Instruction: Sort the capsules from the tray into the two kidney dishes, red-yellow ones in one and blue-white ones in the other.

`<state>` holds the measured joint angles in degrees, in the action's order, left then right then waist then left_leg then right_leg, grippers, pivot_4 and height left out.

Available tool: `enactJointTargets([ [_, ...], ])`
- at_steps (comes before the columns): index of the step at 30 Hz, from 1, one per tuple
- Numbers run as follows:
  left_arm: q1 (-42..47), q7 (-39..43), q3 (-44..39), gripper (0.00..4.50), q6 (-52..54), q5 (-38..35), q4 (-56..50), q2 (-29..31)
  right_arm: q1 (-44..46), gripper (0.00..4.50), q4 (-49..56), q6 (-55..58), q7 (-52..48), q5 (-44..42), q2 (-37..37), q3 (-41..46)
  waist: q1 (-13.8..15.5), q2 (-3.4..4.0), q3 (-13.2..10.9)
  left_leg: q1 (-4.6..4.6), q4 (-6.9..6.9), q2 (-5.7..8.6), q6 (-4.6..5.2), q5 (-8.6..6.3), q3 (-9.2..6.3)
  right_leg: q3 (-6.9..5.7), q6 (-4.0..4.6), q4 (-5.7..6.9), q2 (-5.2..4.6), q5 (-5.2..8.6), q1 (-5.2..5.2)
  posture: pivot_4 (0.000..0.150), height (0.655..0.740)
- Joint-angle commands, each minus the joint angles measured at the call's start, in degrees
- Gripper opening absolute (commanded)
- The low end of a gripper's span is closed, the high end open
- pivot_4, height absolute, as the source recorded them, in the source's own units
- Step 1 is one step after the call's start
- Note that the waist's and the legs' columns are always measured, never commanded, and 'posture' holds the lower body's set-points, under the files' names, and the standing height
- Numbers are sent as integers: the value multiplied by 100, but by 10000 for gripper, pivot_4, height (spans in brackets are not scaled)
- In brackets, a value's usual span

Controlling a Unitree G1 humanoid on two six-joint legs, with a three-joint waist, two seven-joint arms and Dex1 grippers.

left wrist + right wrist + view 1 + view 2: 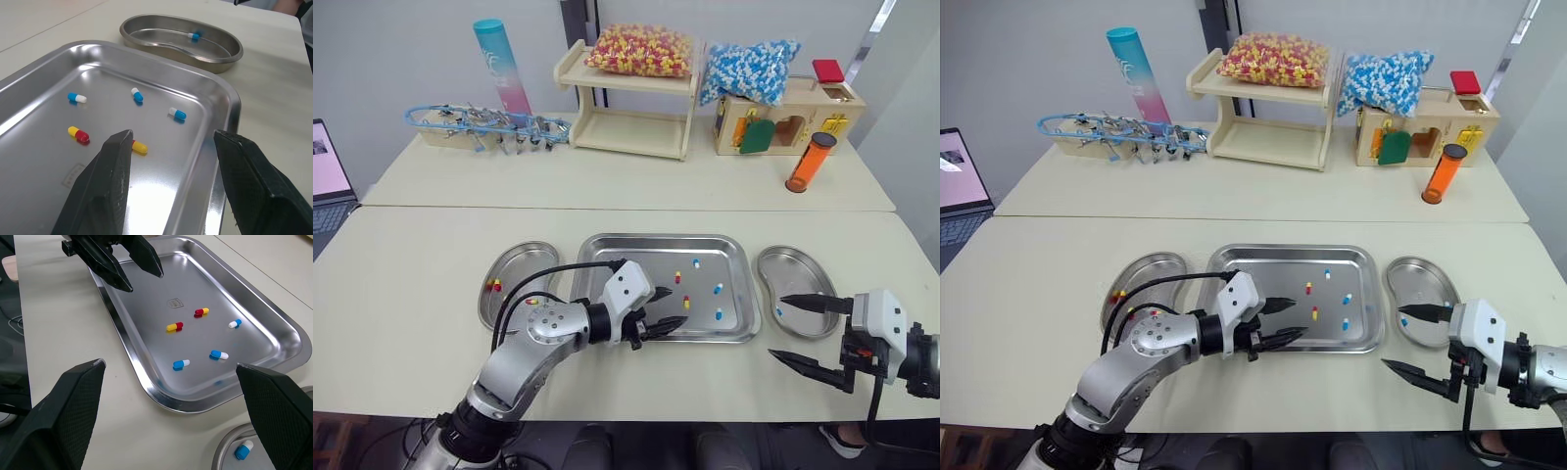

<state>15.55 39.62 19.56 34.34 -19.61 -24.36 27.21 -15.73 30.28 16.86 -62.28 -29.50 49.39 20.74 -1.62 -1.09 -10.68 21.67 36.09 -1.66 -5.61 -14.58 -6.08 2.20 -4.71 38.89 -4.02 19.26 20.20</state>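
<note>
My left fingers [110, 186] are half open and empty, poised low over the near part of the tray [230, 105]. Just past their tips lie two red-yellow capsules [78, 133], and beyond those three blue-white capsules [177, 113], all loose on the tray floor. My right fingers [73, 411] are spread wide and empty, over the tabletop [431, 294] just beside the right kidney dish [800, 269], which holds a single blue-white capsule [194, 35]. The left kidney dish [524, 259] holds red-yellow near its outer rim.

The left gripper's [172, 136] jaws stand half open over the tray [161, 73], near a red-yellow capsule [139, 146]. A blue-white capsule [194, 35] lies in the kidney dish [146, 38].
</note>
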Motion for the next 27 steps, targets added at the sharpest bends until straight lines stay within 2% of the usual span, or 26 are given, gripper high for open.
enactJointTargets([
  [1,198,289,107,26679,-335,149,155,21,4,45000,181,67,47,-107,28,52,-2,0,0,0,0,0,0,0,0,0,0,0,0,0,1,1500,7400],
  [11,341,976,120,26679,-708,156,630,-12,-4,45000,238,140,109,-94,-16,17,-5,0,0,0,0,0,0,0,0,-1,0,0,0,0,1,1500,7400],
  [16,263,665,-39,26679,-521,35,619,-385,1,45000,263,178,186,-97,-46,-15,0,0,0,1,1,1,0,0,0,-1,0,-1,0,0,0,1500,7400],
  [27,327,206,201,26679,-267,430,704,-794,-60,45000,306,203,215,-85,-41,-38,-2,0,0,1,2,1,0,0,-1,-1,-1,0,0,-1,0,1500,7400],
])
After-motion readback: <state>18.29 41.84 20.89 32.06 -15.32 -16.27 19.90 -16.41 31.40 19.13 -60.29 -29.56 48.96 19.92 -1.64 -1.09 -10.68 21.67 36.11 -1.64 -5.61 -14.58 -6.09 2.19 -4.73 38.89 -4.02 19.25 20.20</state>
